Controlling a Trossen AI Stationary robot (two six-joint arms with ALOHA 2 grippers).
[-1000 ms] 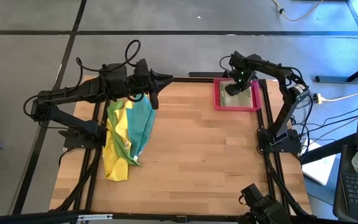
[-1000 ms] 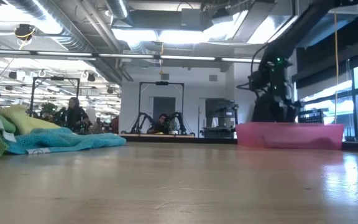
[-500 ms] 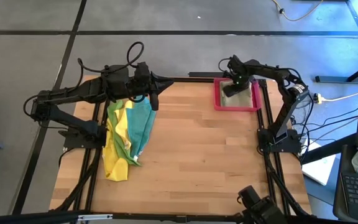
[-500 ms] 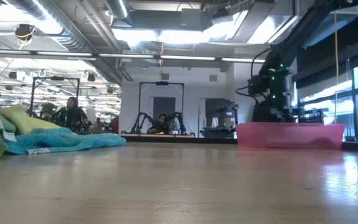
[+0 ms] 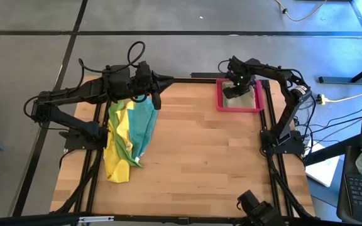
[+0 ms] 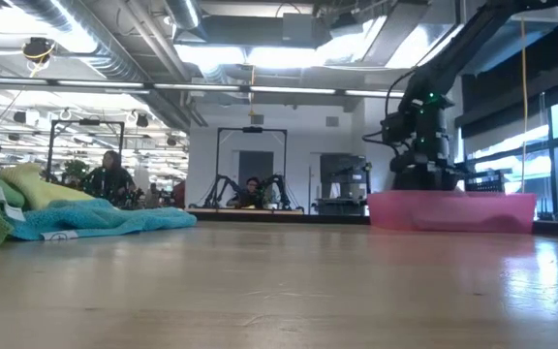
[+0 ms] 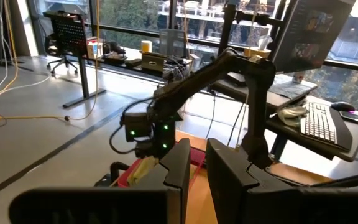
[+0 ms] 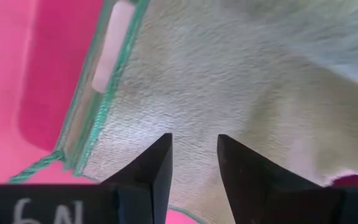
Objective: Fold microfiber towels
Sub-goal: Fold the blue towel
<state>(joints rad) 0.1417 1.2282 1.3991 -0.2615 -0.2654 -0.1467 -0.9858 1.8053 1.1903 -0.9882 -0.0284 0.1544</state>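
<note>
Towels first, counted left to right: a heap of coloured cloths [image 5: 128,135] lies on the left of the worktop [image 5: 193,157], showing yellow, bright green and teal; how many yellow layers it holds I cannot tell. One pale olive towel [image 5: 244,99] lies in the single pink tray [image 5: 219,94] at the far right corner. My left gripper [image 5: 168,80] hangs above the heap's far end, fingers almost pressed together, holding nothing. My right gripper [image 5: 232,90] is just over the olive towel in the tray, its fingers [image 8: 155,168] slightly spread; whether they pinch the fabric I cannot tell.
</note>
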